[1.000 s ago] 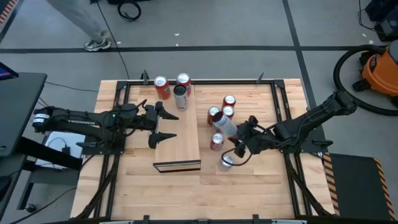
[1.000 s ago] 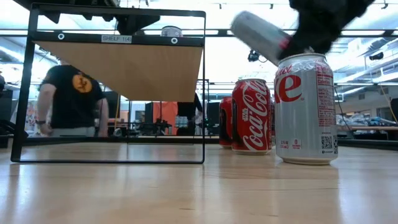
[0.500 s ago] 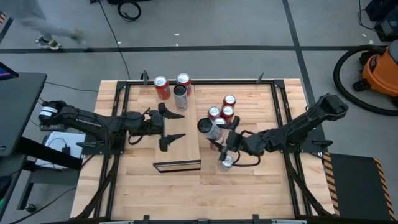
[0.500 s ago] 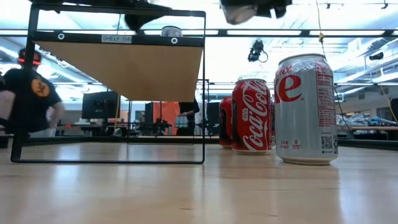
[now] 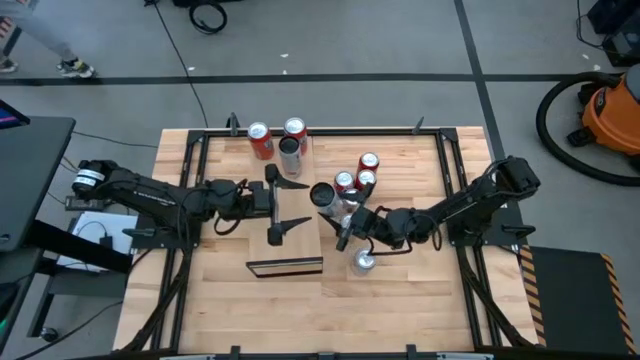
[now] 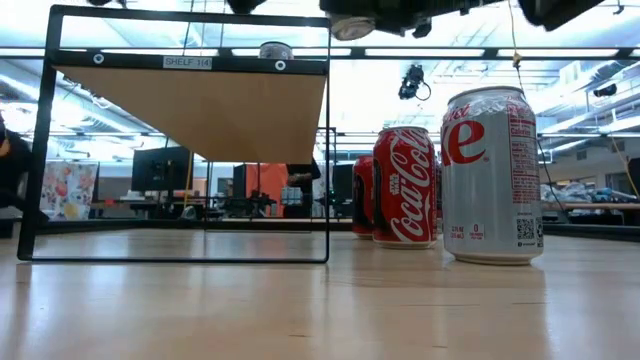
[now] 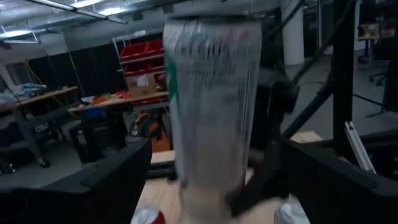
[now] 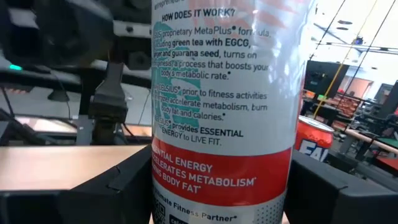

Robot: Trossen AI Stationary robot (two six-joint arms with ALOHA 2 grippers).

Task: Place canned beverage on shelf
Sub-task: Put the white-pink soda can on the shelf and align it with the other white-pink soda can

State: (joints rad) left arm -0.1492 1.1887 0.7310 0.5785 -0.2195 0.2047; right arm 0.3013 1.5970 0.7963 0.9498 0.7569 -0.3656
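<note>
The right end effector (image 5: 342, 213) is clamped on a tall can (image 5: 326, 196) and carries it in the air at the right edge of the shelf (image 5: 285, 235), just beside the red cans (image 5: 356, 181) on the bench (image 5: 400, 300). In the right wrist view the can (image 8: 224, 106) fills the space between the dark fingers (image 8: 112, 193), printed side toward the camera. The left end effector (image 5: 277, 205) hangs over the shelf with its fingers spread wide and nothing in them, pointing at the can, which shows close ahead in its wrist view (image 7: 211, 112).

The step looks like a hand-off, or a direct set-down on the shelf top. To do it well, bring the can upright before it goes lower, since from above it seems tilted. Keep it clear of the red cans and of the silver can (image 5: 364, 262) below the arm. If the left arm takes it, centre the can between the open fingers and close them before the right lets go. Set it flat, away from the edge.
</note>
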